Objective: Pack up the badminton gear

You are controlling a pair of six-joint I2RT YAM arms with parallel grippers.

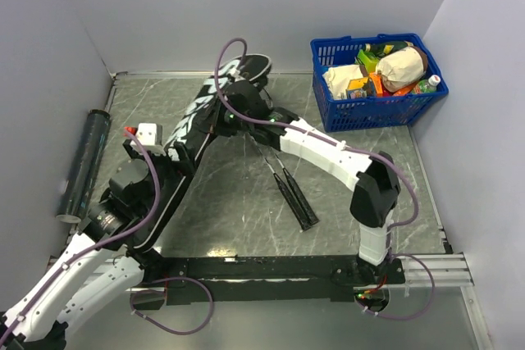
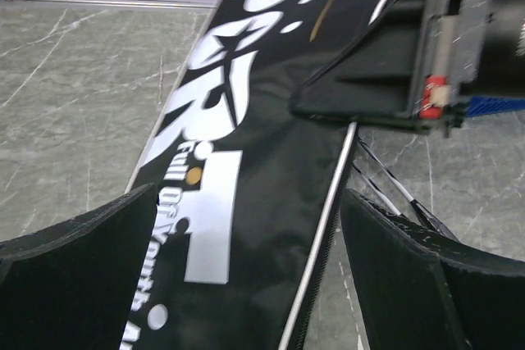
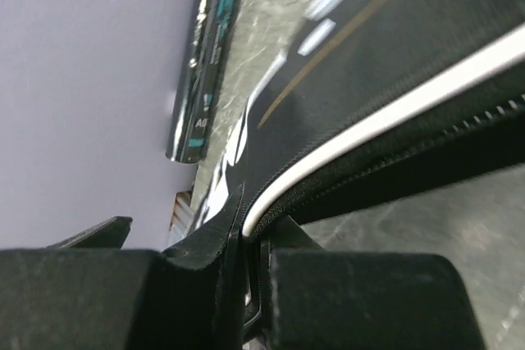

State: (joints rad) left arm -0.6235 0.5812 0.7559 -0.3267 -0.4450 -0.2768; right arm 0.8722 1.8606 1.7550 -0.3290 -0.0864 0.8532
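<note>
Black racket-shaped fabric bag (image 1: pixel 195 116): black ground, bold white "SPORT" lettering, gold script, white piping.
Long dark glossy cylindrical tube (image 1: pixel 84 161): near-black, teal print.
Blue plastic lattice basket (image 1: pixel 369 112): bright blue, open grid walls.
Stone-patterned table top (image 1: pixel 238 202): grey-green, fine white veins.
Thin racket handles (image 1: pixel 295 200): black grips, silver shafts.

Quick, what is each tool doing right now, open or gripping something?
Left tool: open, poised over the black bag.
Right tool: closed on the black bag's edge.
</note>
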